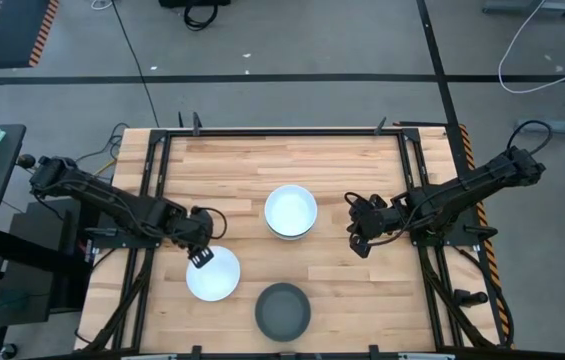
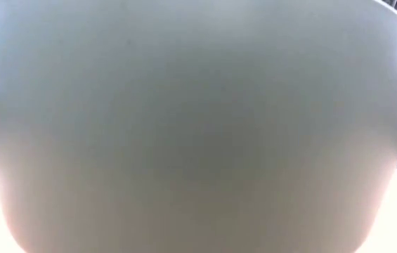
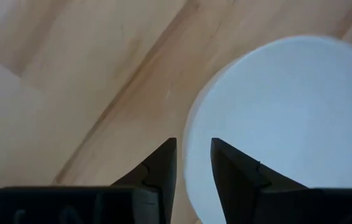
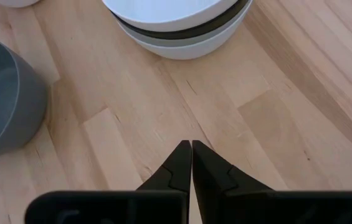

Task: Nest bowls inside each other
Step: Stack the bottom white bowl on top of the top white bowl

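A stack of nested bowls (image 1: 290, 211) stands mid-table, white on top; in the right wrist view the stack (image 4: 176, 28) shows a black rim and paler bowls beneath. A single white bowl (image 1: 214, 275) sits on the table near the front left. A grey bowl (image 1: 282, 311) sits at the near edge, and its wall (image 2: 198, 126) fills the low view. My left gripper (image 1: 200, 256) is at the white bowl's far-left rim, part open over it. My right gripper (image 1: 357, 241) hangs shut over bare wood right of the stack; its fingers (image 4: 191, 158) touch nothing. My left gripper (image 3: 194, 163) is above the white bowl's rim (image 3: 188, 140) on its far-left side. One finger is over the bowl and one (image 3: 163, 165) outside over the wood. The fingers come from above, slanting in from the table's left. The bowl sits upright on the table.
The table's black frame rails (image 1: 152, 180) run along its left and right sides under the arms. Bare wood lies between the stack and the grey bowl, and across the table's far part. The low view shows little but the grey bowl.
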Robot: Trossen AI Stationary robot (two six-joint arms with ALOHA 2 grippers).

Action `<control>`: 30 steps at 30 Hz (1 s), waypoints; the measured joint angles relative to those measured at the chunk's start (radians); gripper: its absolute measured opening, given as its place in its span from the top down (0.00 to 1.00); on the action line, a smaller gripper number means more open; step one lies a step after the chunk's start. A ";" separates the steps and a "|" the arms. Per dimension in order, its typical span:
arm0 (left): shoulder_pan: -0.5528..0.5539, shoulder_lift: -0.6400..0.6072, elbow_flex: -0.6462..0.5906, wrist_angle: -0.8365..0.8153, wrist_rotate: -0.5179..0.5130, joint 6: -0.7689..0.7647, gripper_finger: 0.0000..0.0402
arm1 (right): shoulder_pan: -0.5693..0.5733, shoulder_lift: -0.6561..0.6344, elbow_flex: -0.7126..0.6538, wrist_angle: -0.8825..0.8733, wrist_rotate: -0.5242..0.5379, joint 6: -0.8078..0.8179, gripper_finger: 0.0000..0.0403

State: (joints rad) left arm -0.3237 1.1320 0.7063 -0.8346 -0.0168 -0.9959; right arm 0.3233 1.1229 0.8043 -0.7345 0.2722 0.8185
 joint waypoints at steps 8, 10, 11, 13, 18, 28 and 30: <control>0.000 0.000 -0.076 0.037 0.041 -0.035 0.73 | 0.000 0.000 0.000 0.000 0.000 0.000 0.95; 0.000 0.000 -0.076 0.054 0.044 -0.040 0.73 | 0.000 0.000 0.000 0.000 0.000 0.000 0.95; 0.000 0.000 -0.076 0.067 0.047 -0.040 0.73 | 0.000 0.000 0.000 0.000 0.000 0.000 0.95; 0.000 0.000 -0.076 0.080 0.048 -0.040 0.73 | 0.000 0.000 0.000 0.000 0.000 0.001 0.95; 0.000 0.036 -0.076 0.075 0.055 -0.041 0.73 | 0.000 0.000 0.000 0.001 0.000 0.001 0.95; 0.029 0.153 -0.076 0.082 0.113 0.010 0.73 | 0.000 0.000 0.000 0.002 0.000 -0.005 0.95; 0.039 0.152 -0.076 0.085 0.112 0.021 0.74 | 0.000 0.000 0.000 0.003 0.000 -0.007 0.95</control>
State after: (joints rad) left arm -0.2850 1.2842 0.6304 -0.7498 0.0956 -0.9752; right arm 0.3233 1.1233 0.8047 -0.7319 0.2726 0.8116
